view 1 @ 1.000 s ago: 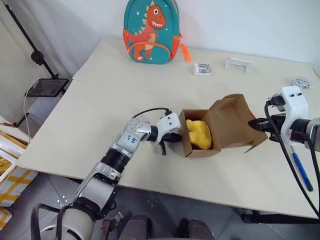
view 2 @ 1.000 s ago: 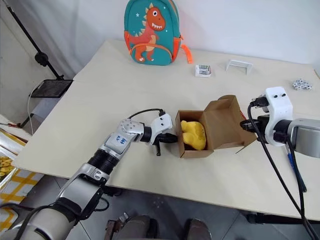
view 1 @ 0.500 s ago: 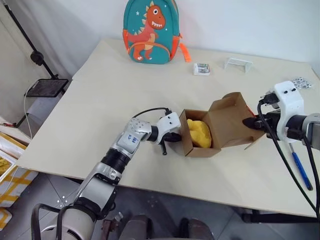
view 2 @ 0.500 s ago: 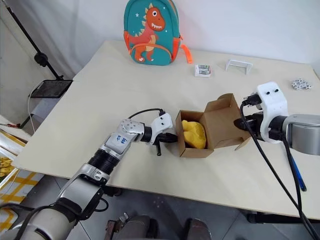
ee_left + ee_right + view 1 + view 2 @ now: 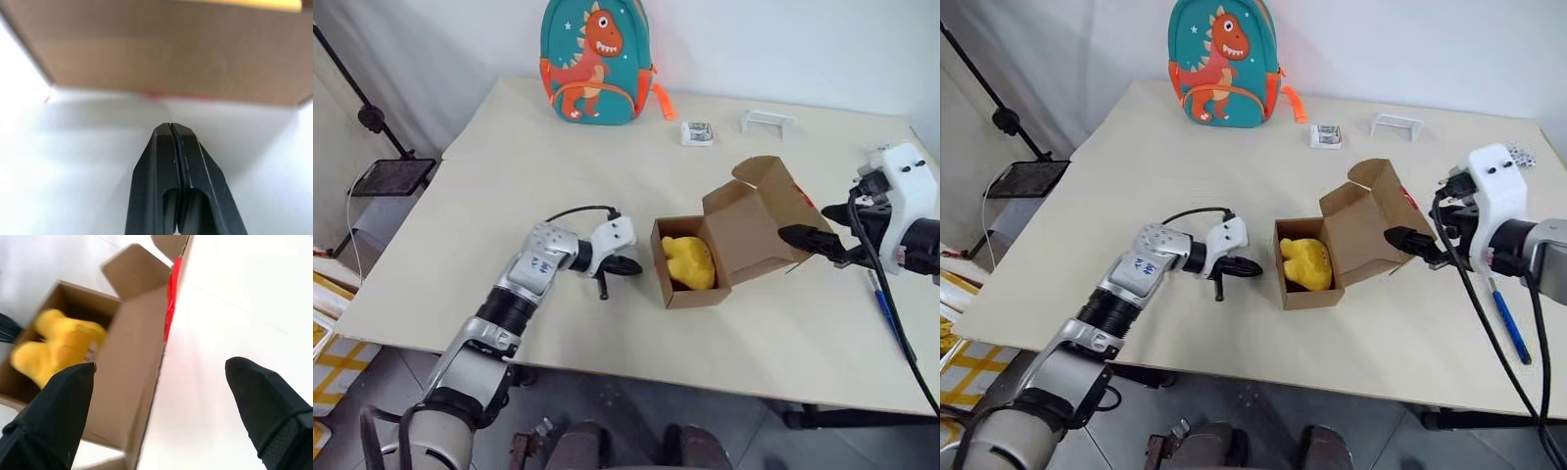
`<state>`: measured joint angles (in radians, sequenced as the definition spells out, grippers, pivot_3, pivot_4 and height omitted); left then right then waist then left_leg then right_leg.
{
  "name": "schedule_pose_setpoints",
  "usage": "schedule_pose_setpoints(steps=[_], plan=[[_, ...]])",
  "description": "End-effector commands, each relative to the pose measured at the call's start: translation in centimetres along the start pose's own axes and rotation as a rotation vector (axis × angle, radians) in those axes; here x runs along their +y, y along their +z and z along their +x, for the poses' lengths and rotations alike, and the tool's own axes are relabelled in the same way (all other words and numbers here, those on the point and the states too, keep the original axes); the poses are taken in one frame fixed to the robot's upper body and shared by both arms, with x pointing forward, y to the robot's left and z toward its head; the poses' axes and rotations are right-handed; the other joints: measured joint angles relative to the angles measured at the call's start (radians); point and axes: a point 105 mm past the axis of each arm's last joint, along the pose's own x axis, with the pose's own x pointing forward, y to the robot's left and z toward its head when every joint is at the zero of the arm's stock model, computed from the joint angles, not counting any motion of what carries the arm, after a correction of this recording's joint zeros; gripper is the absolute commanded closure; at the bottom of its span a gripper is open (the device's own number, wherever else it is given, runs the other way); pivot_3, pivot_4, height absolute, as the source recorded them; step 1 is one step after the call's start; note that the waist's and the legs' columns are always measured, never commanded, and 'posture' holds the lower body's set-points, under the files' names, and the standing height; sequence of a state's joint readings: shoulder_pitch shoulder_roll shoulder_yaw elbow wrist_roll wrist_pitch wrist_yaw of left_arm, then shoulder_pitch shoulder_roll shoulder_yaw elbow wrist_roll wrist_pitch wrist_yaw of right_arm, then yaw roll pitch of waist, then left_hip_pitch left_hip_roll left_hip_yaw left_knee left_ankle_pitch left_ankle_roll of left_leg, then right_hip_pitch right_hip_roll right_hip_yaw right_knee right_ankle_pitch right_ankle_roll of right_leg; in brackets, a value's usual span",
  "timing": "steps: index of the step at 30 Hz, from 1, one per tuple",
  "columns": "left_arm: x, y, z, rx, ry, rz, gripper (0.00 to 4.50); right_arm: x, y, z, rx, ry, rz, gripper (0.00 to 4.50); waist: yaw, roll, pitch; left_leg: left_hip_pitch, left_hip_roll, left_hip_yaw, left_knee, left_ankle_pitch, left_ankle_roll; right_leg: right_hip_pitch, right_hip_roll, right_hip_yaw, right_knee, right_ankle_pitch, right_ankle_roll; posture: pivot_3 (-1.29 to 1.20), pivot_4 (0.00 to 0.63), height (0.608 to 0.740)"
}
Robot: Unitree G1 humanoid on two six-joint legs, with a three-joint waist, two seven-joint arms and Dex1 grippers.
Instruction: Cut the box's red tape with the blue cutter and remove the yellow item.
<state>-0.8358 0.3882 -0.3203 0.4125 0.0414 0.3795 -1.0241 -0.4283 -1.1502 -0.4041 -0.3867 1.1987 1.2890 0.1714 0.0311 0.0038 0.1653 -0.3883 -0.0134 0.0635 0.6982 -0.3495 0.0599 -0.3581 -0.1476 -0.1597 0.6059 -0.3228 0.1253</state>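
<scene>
The brown box [image 5: 690,284] stands open near the table's middle, its lid flap [image 5: 754,220] raised toward the right. The yellow item [image 5: 688,262] lies inside. A strip of red tape [image 5: 171,298] runs along the lid's edge. My right gripper [image 5: 813,227] is open just right of the lid, with nothing between its fingers [image 5: 266,401]. My left gripper [image 5: 607,269] is shut and empty, a short gap left of the box; its tips [image 5: 168,128] point at the box wall. The blue cutter [image 5: 1506,318] lies on the table at the far right.
A dinosaur backpack [image 5: 597,59] stands at the table's [image 5: 509,166] back edge. A small packet [image 5: 696,132] and a white bracket [image 5: 767,120] lie behind the box. A black stand [image 5: 391,176] is off the table's left side.
My right gripper has opened and let go of the lid flap, which stays up. My left gripper has drawn away from the box to the left. The camera has shifted.
</scene>
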Motion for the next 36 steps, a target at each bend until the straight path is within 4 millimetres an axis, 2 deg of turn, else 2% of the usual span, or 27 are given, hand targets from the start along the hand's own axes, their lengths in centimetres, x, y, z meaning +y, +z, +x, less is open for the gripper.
schedule_pose_setpoints(steps=[1,7,11,13,15,17,18,22,26,29,32,35,36], plan=[[0.7,-0.7,-1.4,-0.031,0.031,-0.022,4.5,0.0,2.3,-2.0,-0.183,0.048,-0.05,0.02,-0.004,0.0,0.0,0.0,0.0,0.0,0.0,0.0,0.0,0.0,0.0,0.0,0.0,0.0,0.0,0.0,0.15,0.74],[1.4,1.0,-4.7,-0.257,0.025,0.02,4.5,0.7,3.2,-4.5,-0.432,0.21,-0.067,0.02,-0.005,-0.001,0.002,0.0,0.001,0.0,0.0,0.0,0.0,-0.001,0.0,0.0,0.001,0.0,0.0,0.0,0.15,0.74],[1.9,0.8,-7.5,-0.335,0.044,0.053,4.5,0.3,0.4,-4.9,-0.403,0.229,-0.164,0.02,-0.002,-0.001,0.002,0.0,0.0,-0.001,0.0,0.0,0.0,-0.001,0.0,0.0,0.002,0.0,0.001,0.0,0.15,0.74],[2.7,0.4,-9.0,-0.362,0.104,0.049,4.5,0.0,-0.1,-4.7,-0.432,0.207,-0.221,0.02,-0.002,-0.001,0.002,0.0,-0.002,0.0,0.0,0.0,0.0,-0.001,-0.001,0.0,0.001,0.001,0.002,0.0,0.15,0.74],[2.7,-0.4,-10.6,-0.373,0.122,0.073,4.11,-1.5,1.7,-5.9,-0.648,0.118,-0.235,0.0,-0.004,-0.002,0.003,0.0,-0.002,0.0,0.0,0.001,0.001,-0.001,-0.001,0.001,0.001,0.002,0.004,0.0,0.15,0.74],[1.8,-1.2,-11.6,-0.349,0.054,0.069,3.64,-1.6,3.0,-6.8,-0.766,0.153,-0.214,0.0,-0.012,-0.001,0.004,0.001,-0.002,0.001,0.0,0.001,0.001,-0.001,-0.001,0.001,0.001,0.002,0.004,0.0,0.15,0.74],[1.3,-1.3,-11.9,-0.348,0.02,0.067,3.35,-0.6,2.8,-6.9,-0.749,0.243,-0.188,0.0,-0.014,0.0,0.005,0.001,-0.002,0.003,0.0,0.001,0.001,-0.001,-0.001,0.002,0.001,0.002,0.004,0.0,0.15,0.74],[1.3,-0.6,-13.0,-0.39,0.013,0.079,2.13,3.3,0.1,-6.7,-0.594,0.41,-0.476,0.0,-0.001,0.0,0.005,0.001,-0.001,-0.001,0.0,0.001,0.001,-0.002,0.0,0.001,0.004,0.002,0.004,0.0,0.15,0.74],[1.7,-0.8,-13.5,-0.353,0.016,0.077,0.93,5.2,-1.7,-7.6,-0.529,0.497,-0.49,0.0,0.001,-0.001,0.006,0.001,-0.005,-0.002,0.0,0.001,0.002,-0.001,-0.002,0.002,0.005,0.002,0.005,0.0,0.15,0.74],[1.5,1.5,-13.0,-0.372,-0.027,0.135,0.04,5.2,-3.1,-8.2,-0.481,0.496,-0.483,0.0,0.003,-0.002,0.006,0.001,-0.005,-0.003,0.0,0.001,0.003,0.0,-0.002,0.002,0.004,0.004,0.008,0.0,0.15,0.74],[1.2,4.0,-11.8,-0.381,-0.074,0.183,0.01,4.7,-3.3,-8.5,-0.481,0.456,-0.47,0.0,0.008,-0.003,0.007,0.001,-0.006,-0.003,0.001,0.001,0.004,0.001,-0.002,0.003,0.003,0.004,0.009,0.0,0.15,0.74],[0.9,6.4,-8.2,-0.261,-0.137,0.198,0.01,4.6,-3.1,-8.8,-0.503,0.436,-0.468,0.0,0.012,-0.003,0.007,0.001,-0.006,-0.003,0.001,0.001,0.004,0.001,-0.002,0.004,0.002,0.005,0.009,0.0,0.15,0.74],[0.8,6.7,-7.5,-0.231,-0.15,0.201,0.01,4.6,-3.0,-8.9,-0.507,0.433,-0.464,0.0,0.017,-0.003,0.007,0.001,-0.006,-0.003,0.001,0.001,0.004,0.001,-0.002,0.004,0.002,0.005,0.009,0.0,0.15,0.74]])
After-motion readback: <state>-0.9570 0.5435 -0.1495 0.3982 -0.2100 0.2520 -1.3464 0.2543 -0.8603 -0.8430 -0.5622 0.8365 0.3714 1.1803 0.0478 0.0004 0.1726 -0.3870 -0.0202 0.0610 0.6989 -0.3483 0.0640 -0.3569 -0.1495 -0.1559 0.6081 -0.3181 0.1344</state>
